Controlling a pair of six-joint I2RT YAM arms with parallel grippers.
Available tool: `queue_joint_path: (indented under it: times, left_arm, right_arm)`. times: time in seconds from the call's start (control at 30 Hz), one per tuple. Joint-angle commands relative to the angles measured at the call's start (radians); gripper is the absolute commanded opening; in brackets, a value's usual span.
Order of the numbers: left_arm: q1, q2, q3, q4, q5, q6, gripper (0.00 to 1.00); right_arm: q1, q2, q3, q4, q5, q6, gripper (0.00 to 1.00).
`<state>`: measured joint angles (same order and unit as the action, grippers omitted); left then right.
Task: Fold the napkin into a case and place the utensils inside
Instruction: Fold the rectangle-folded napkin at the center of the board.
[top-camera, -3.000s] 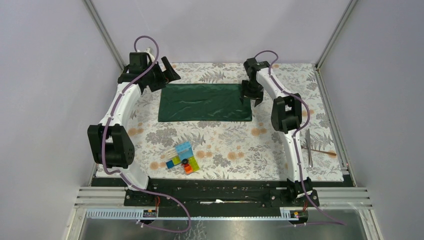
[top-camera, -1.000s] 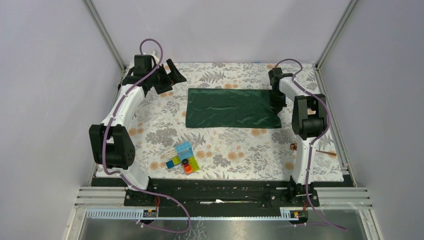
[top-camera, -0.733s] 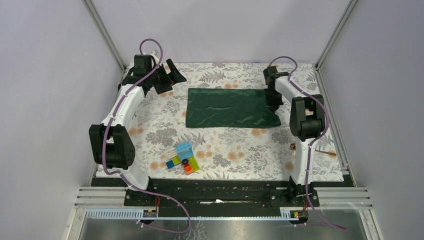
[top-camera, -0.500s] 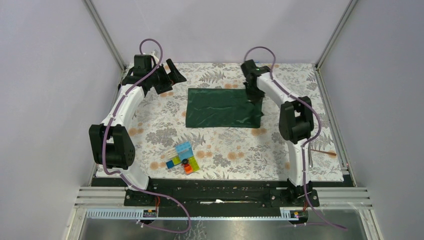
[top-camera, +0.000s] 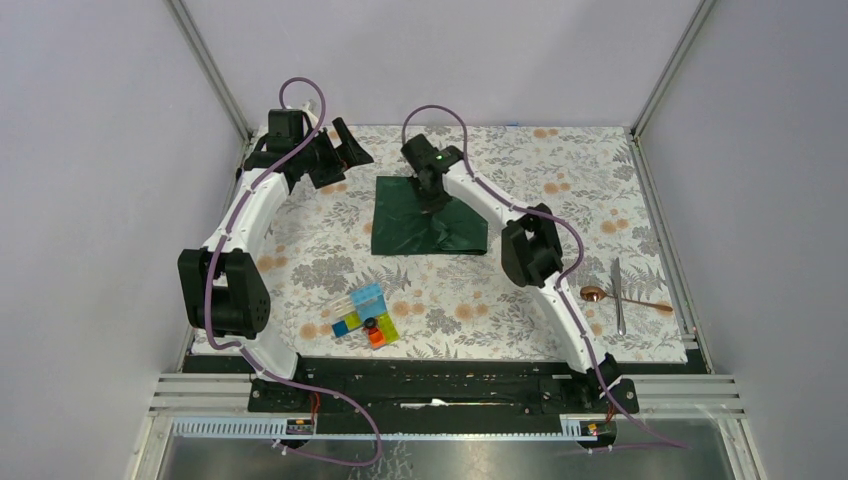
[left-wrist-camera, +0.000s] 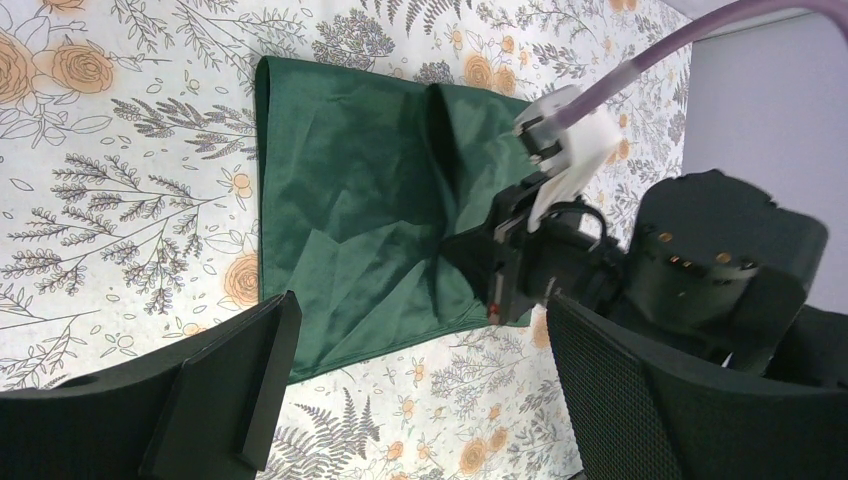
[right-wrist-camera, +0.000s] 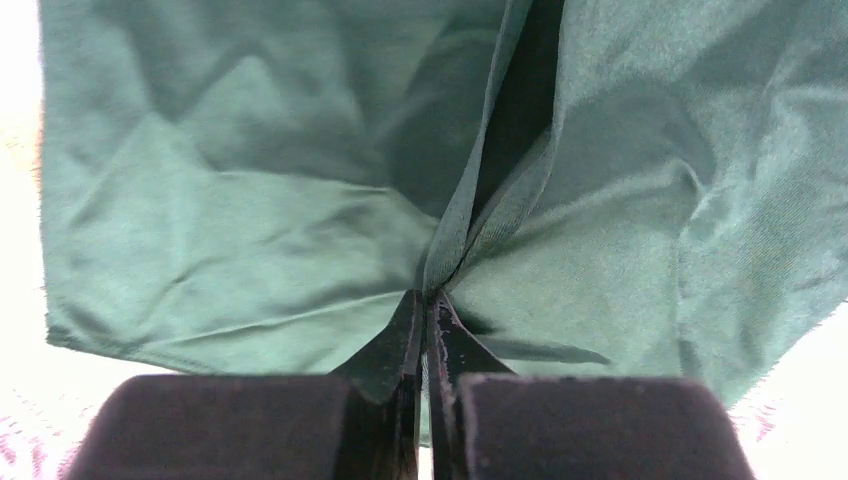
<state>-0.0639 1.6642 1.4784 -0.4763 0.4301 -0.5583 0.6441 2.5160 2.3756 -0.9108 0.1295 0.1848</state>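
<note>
Pinching napkin (right-wrist-camera: 250, 230), right gripper (right-wrist-camera: 428, 300) clamped, left gripper (left-wrist-camera: 417, 305) wide

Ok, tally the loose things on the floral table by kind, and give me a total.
Green napkin: 1
Utensils: 2, a copper spoon and a silver utensil
Cluster of plastic blocks: 1, single blocks too small to count
Total: 4

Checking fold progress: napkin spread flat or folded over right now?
Partly folded. The right hand is shut on a pinched ridge of the napkin, held over the layer below; not yet laid flat.
</note>
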Motion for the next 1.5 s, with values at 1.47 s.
queue_joint_path:
  times: [1.47]
  left_arm:
    - [0.055,-0.034,-0.003,0.058,0.071,-0.027,0.99]
  right_arm:
    - [0.062,0.125,0.111,0.426,-0.418,0.213,0.00]
